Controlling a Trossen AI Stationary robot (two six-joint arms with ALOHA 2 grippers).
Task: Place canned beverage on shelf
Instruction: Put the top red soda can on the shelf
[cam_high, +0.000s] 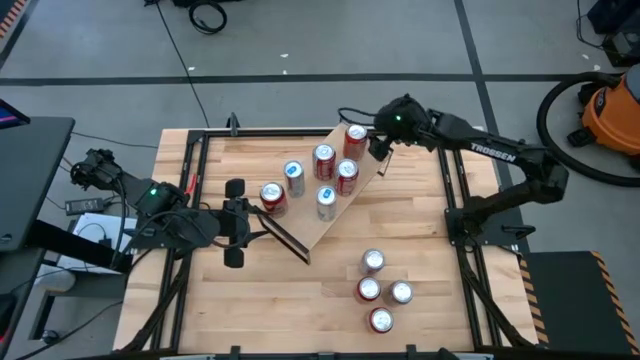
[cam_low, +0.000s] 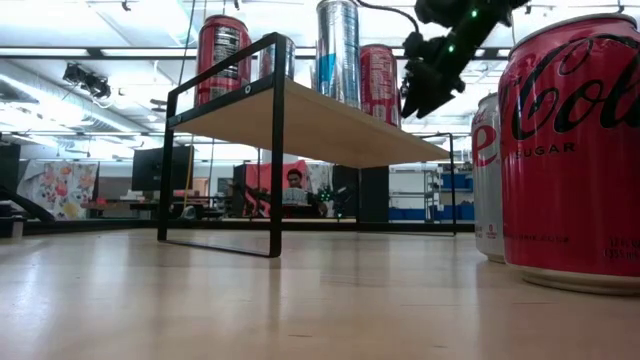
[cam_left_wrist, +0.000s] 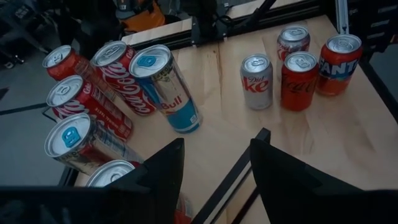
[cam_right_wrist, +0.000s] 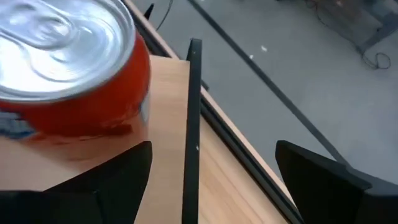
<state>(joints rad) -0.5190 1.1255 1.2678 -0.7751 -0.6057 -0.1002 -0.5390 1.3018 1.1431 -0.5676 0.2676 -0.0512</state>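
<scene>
The right gripper (cam_high: 383, 146), jaws apart, partly hides the shelf's (cam_high: 330, 215) far end beside a red can (cam_high: 355, 141). The left gripper (cam_high: 234, 222) waits, jaws apart.

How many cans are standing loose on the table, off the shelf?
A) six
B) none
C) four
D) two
C: the high view shows a cluster of four cans on the bare table, apart from the shelf with its six cans.

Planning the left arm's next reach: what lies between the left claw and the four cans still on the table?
In the high view, between the left claw and the four cans: the shelf's near black end frame, then bare tabletop.
</scene>
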